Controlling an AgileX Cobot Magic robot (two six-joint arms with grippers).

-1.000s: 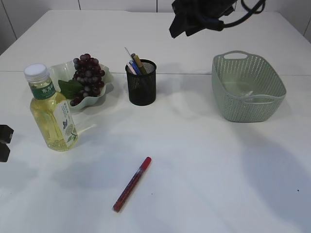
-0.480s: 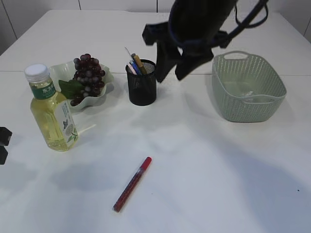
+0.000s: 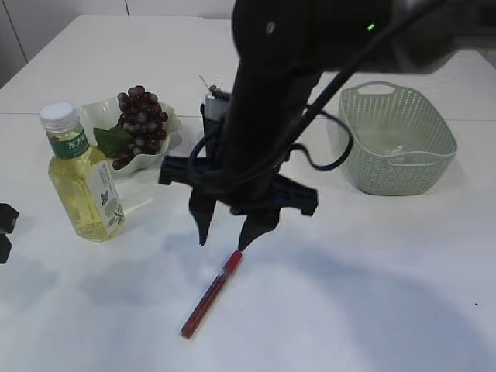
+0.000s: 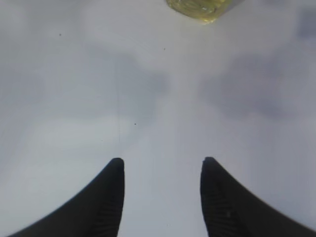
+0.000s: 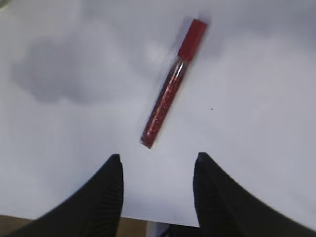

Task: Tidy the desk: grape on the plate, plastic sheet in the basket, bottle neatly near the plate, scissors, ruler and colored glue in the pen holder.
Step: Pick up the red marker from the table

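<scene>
The colored glue (image 3: 211, 294), a red glitter tube with a red cap, lies on the white table near the front. My right gripper (image 3: 225, 235) hangs open just above its capped end. In the right wrist view the colored glue (image 5: 173, 84) lies ahead of the empty right gripper (image 5: 157, 160). The bottle (image 3: 81, 174) of yellow liquid stands upright at the left, beside the plate (image 3: 97, 112) that holds the grape (image 3: 140, 116). My left gripper (image 3: 5, 231) is open at the left edge, and in its wrist view the left gripper (image 4: 162, 163) faces the bottle's base (image 4: 202, 6). Scissors and ruler are hidden.
The black mesh pen holder (image 3: 209, 116) is mostly hidden behind my right arm. A green basket (image 3: 422, 132) stands at the right with something pale on its floor. The table's near edge shows in the right wrist view, just behind the fingers.
My right arm has swung down from the back of the table to the front middle, over the glue tube. The left gripper has stayed at the left edge.
</scene>
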